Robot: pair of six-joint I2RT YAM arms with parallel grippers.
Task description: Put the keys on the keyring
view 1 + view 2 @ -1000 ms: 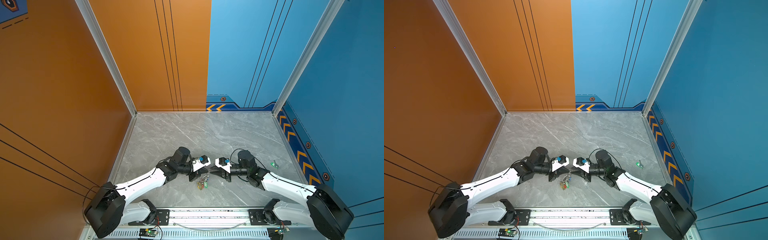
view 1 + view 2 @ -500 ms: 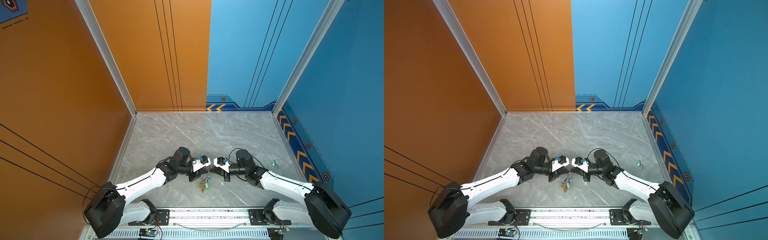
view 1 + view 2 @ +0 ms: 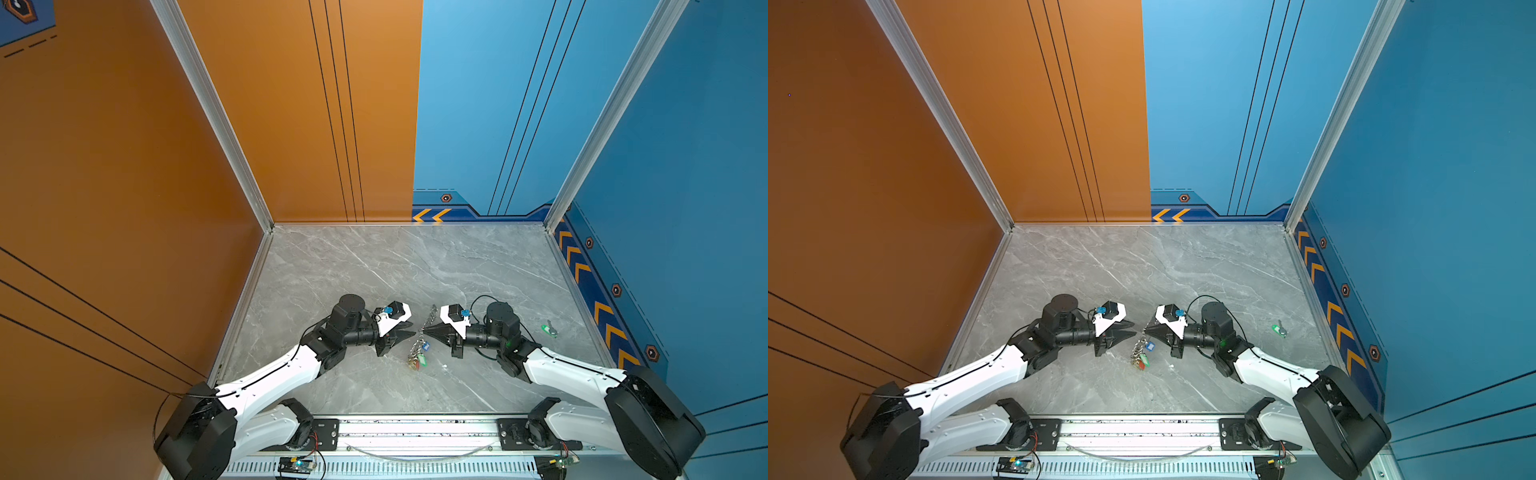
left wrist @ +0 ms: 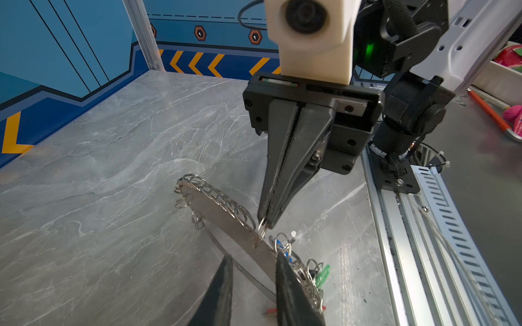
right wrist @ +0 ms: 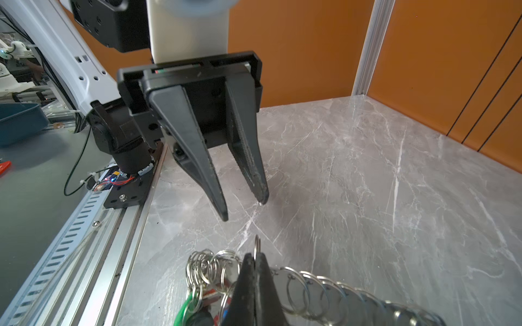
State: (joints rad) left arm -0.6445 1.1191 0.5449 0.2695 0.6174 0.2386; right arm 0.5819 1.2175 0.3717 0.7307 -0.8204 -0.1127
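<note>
Keyring (image 4: pixel 226 223) — ring-fringed flat band — pinched in right hand (image 4: pixel 267 223); left hand (image 5: pixel 243 210) parted.

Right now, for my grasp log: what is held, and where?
The right gripper pinches a small ring on the keyring's edge; left gripper holds nothing.

In the right wrist view the keyring (image 5: pixel 336 297) runs off the picture's edge, and the right end effector (image 5: pixel 256 257) hides most of the keys (image 5: pixel 185 306). In both top views the lone green key (image 3: pixel 549 329) is small but shows its grey metal piece.
</note>
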